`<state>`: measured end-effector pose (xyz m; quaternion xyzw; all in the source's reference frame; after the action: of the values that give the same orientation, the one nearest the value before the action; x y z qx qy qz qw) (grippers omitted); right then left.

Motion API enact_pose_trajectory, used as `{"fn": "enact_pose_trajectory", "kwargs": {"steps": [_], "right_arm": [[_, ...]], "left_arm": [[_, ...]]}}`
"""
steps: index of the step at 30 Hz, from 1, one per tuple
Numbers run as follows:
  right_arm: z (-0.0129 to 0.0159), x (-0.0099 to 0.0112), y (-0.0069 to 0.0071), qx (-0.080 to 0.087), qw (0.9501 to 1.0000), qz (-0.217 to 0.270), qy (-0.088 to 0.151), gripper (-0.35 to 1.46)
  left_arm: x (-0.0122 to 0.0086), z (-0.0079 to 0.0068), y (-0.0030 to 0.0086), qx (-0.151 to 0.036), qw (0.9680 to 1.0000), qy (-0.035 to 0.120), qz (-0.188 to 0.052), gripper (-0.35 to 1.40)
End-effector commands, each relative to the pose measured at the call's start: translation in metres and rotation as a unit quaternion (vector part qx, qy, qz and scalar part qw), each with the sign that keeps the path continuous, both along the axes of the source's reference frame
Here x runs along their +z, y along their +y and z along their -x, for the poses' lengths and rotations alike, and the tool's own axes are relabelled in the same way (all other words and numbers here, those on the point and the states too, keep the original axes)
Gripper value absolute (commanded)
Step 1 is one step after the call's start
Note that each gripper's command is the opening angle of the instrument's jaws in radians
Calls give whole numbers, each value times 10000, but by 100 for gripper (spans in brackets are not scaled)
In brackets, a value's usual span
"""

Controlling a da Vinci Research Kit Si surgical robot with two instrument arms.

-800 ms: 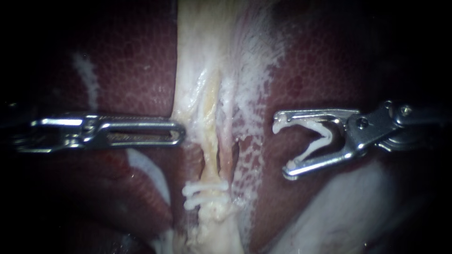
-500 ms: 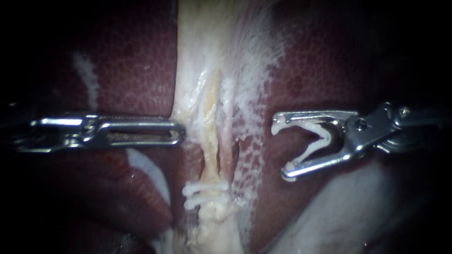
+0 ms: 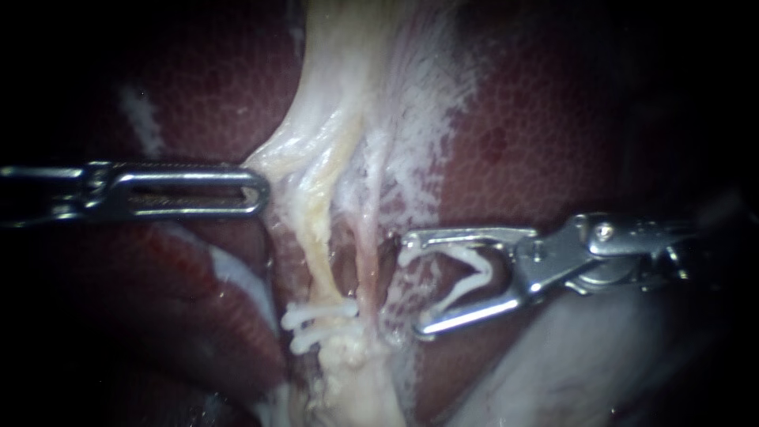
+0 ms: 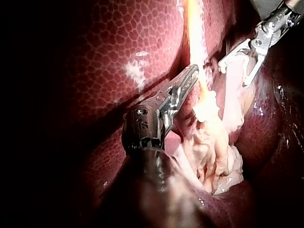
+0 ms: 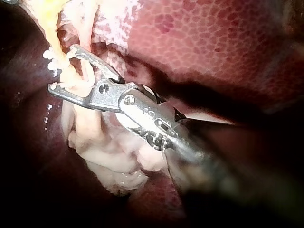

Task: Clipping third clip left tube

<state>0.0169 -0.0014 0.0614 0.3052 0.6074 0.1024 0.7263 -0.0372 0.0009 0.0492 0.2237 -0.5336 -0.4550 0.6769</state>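
- Approach step: right instrument [image 3: 411, 292] is carrying a loaded clip [image 3: 484, 267] in its wide-gaping hand, hanging just short of the left tube [image 3: 320, 261].
- Left instrument [image 3: 259, 190], hand clamping pale tissue [image 3: 296, 158], is tensioning it sideways.
- Next, I'd guess: straddling the tube above the seated clips [image 3: 316, 312], then closing.

A small marking like "IS" on the left instrument's wrist

- Endoscope's in tight, face-on to the pale strand [image 3: 332, 150] across the liver [image 3: 514, 134]; left instrument [image 3: 259, 190] enters left, right instrument [image 3: 415, 285] right.
- Left wrist camera peers along its own shaft, close behind its jaws.
- Right wrist camera, same, from the opposite side.
- All three share the pale strand and the right instrument, clip [image 3: 484, 269] in its jaws.
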Motion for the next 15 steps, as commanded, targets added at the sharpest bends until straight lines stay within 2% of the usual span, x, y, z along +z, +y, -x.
{"fn": "enact_pose_trajectory", "kwargs": {"steps": [1, 11, 15], "right_arm": [[-4, 2, -1, 0, 10000, -13, -4, 60], [-30, 25, 1, -10, 10000, -47, -6, 60], [-42, 34, -3, -35, 10000, -56, 4, 60]], "left_arm": [[-1, 0, 0, -8, 10000, 5, 6, -35], [-5, -3, -3, -5, 10000, 4, 6, -35], [-7, -3, -4, -7, 10000, 6, 6, -35]]}}
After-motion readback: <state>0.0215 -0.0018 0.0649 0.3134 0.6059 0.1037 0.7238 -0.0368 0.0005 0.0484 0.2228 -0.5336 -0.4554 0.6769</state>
